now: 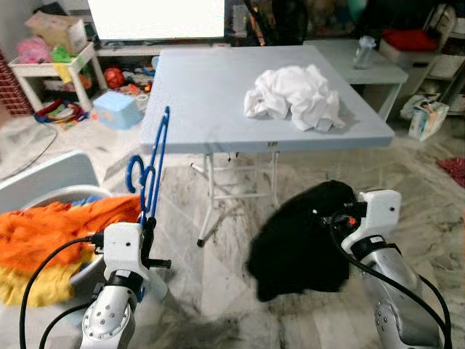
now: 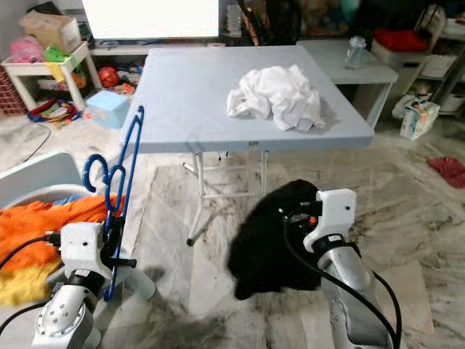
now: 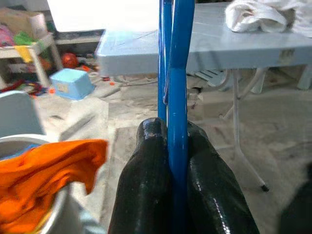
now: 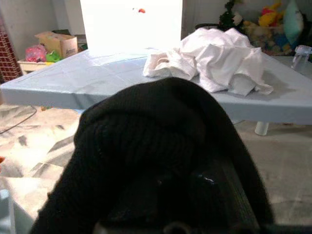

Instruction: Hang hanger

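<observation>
While your left gripper [image 3: 176,146] pinches the blue hanger [image 1: 150,169] between both black fingers [image 3: 148,161] low on its frame, you have very little margin: the plastic is slim and slick, and the hanger stands tall above the grip with its hook curling out to the side, so any quick swing could let it pivot or slide through the pads. Just past the hanger's top is the near edge of the pale blue table [image 1: 218,94], and a careless lift could knock the hook against that edge and twist the hanger loose. Beside the left gripper sits a basket with orange cloth [image 1: 51,225], which the hook could snag if you drop low. Your right gripper [image 1: 341,218] is buried in a black garment [image 1: 301,243]; I cannot tell how its fingers stand, so treat that hold as uncertain, since the fabric may slip to the floor. Farther off, a white cloth [image 1: 294,94] lies crumpled on the table, well apart from both tools.
</observation>
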`<state>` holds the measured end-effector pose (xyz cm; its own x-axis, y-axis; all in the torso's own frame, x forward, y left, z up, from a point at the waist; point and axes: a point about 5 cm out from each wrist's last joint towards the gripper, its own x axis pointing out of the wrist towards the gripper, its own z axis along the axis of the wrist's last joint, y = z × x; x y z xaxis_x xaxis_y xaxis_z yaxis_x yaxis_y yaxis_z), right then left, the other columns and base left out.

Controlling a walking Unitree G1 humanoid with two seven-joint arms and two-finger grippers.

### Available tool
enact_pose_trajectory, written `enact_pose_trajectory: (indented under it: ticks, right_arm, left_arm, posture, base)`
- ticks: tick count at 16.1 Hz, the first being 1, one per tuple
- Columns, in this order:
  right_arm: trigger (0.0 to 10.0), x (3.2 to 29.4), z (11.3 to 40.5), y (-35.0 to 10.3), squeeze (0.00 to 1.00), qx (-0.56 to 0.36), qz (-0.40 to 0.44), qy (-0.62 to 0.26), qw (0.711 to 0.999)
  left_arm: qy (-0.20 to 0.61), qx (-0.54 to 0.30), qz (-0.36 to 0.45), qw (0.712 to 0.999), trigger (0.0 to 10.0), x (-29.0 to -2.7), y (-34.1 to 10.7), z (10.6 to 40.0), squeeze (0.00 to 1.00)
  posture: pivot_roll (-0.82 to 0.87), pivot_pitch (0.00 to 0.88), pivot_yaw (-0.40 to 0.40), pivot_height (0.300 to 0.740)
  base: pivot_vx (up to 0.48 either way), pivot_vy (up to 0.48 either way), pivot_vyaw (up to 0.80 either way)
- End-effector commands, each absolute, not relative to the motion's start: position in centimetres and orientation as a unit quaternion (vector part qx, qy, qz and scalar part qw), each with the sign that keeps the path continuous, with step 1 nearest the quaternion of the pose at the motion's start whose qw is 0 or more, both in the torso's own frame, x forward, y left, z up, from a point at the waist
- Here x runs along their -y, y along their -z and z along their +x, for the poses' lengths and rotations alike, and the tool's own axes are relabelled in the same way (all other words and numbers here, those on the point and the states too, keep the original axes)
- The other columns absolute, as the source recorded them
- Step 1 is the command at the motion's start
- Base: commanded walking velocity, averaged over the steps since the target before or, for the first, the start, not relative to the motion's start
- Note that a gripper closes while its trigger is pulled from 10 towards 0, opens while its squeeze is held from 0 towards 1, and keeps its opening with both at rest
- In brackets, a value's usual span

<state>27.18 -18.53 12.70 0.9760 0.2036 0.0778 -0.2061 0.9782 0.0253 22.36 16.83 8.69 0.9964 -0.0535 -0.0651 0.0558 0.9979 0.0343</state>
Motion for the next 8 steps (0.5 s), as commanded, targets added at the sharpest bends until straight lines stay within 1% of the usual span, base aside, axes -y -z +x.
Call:
enact_pose_trajectory:
  ticks: [1,3,5,7,8]
  right_arm:
    - [10.0,18.7,27.4,-14.1,0.0,0.068,0.006,-0.104,0.992]
    - [10.0,18.7,27.3,-14.3,0.0,0.069,0.009,-0.101,0.992]
    - [10.0,17.9,27.2,-14.4,0.0,0.073,0.013,-0.105,0.992]
    - [10.0,17.5,27.3,-14.4,0.0,0.074,0.02,-0.107,0.991]
    - [10.0,17.4,27.4,-14.5,0.0,0.074,0.023,-0.106,0.991]
  left_arm:
    - [0.035,-0.022,0.012,0.999,10.0,-16.6,-9.1,22.4,0.0]
    - [0.039,-0.022,0.013,0.999,10.0,-16.5,-9.2,22.5,0.0]
    - [0.044,-0.015,0.011,0.999,10.0,-16.2,-9.5,22.7,0.0]
    - [0.047,-0.016,0.01,0.999,10.0,-16.1,-9.5,22.6,0.0]
    - [0.046,-0.016,0.01,0.999,10.0,-16.1,-9.5,22.6,0.0]
  posture:
    - [0.03,0.0,-0.012,0.74]
    - [0.03,0.0,-0.017,0.74]
    - [0.03,0.0,-0.012,0.74]
    - [0.03,0.001,-0.012,0.74]
    - [0.03,0.002,-0.012,0.74]
  base:
    - [0.454,0.0,0.0]
    - [0.446,0.0,0.0]
    - [0.437,0.0,0.0]
    - [0.437,0.0,0.63]
    - [0.431,0.0,0.0]
